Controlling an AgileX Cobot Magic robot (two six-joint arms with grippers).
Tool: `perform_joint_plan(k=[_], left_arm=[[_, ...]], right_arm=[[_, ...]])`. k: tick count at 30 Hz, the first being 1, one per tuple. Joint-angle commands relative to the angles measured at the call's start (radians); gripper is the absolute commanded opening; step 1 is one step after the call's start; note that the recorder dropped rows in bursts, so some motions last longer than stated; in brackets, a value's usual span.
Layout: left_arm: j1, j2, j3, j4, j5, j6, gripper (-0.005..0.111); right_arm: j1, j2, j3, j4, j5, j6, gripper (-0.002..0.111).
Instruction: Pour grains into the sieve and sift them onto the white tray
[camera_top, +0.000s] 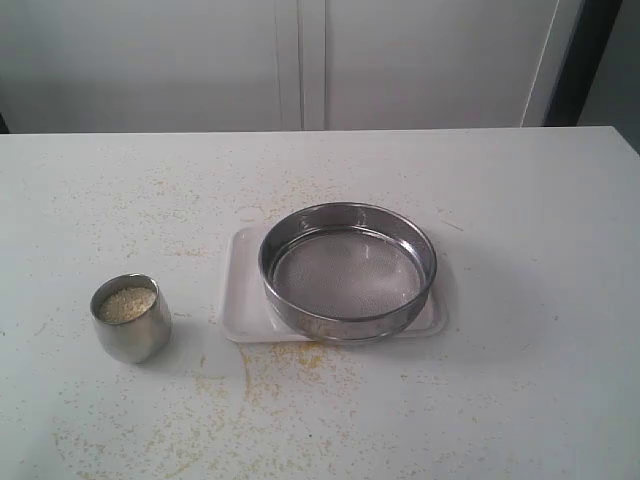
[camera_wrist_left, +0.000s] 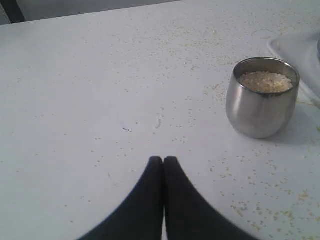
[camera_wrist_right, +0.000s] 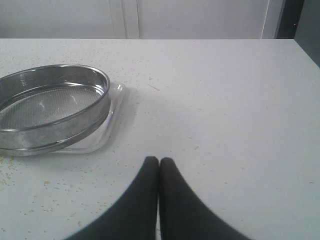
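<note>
L claw (camera_wrist_left: 163, 162), R claw (camera_wrist_right: 159, 162) closed; grains (camera_top: 126, 303) in cup (camera_top: 133, 338), sieve (camera_top: 347, 272) on white tray (camera_top: 240, 300)

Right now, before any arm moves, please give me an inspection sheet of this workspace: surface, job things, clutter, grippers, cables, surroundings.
Surface: white table, speckled in many places.
Job's things: sieve looks empty and sits on the white tray; grains fill a steel cup standing left of the tray, apart from it.
Clutter: spilled grains, thickest in front of the tray.
Grippers: left gripper and right gripper both shut, holding nothing.
Cables: nothing seen.
Surroundings: pale cabinet panels behind the table.
</note>
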Motion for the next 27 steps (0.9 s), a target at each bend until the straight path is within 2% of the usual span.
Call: perform_joint_plan(k=[1,5,10,13,16,22,27], left_arm=[[-0.001,-0.004,0.005,-0.055,-0.009,-0.056,0.000],[-0.001,-0.004,0.005,-0.068,-0.027,-0.056,0.000],[-0.001,-0.004,0.005,-0.174,-0.078,-0.065,0.000],[-0.001,-0.004,0.005,-0.251,-0.129,-0.191,0.000],[-0.001,-0.004,0.005,-0.252,-0.210,-0.238,0.000],[-0.001,-0.004,0.005,-0.210,-0.391,-0.205,0.000],[-0.001,-0.004,0.005,-0.197,-0.481,-0.201,0.000]], right_arm=[[0.003,-0.007,0.005,0.000,-0.004,0.008,0.000],[0.003,-0.007,0.005,0.000,-0.004,0.008,0.000],[0.003,-0.007,0.005,0.000,-0.004,0.008,0.000],[0.003,-0.007,0.005,0.000,-0.004,0.008,0.000],[0.003,-0.007,0.005,0.000,-0.004,0.008,0.000],[0.003,-0.007,0.005,0.000,-0.004,0.008,0.000],[0.003,-0.007,0.005,0.000,-0.004,0.008,0.000]])
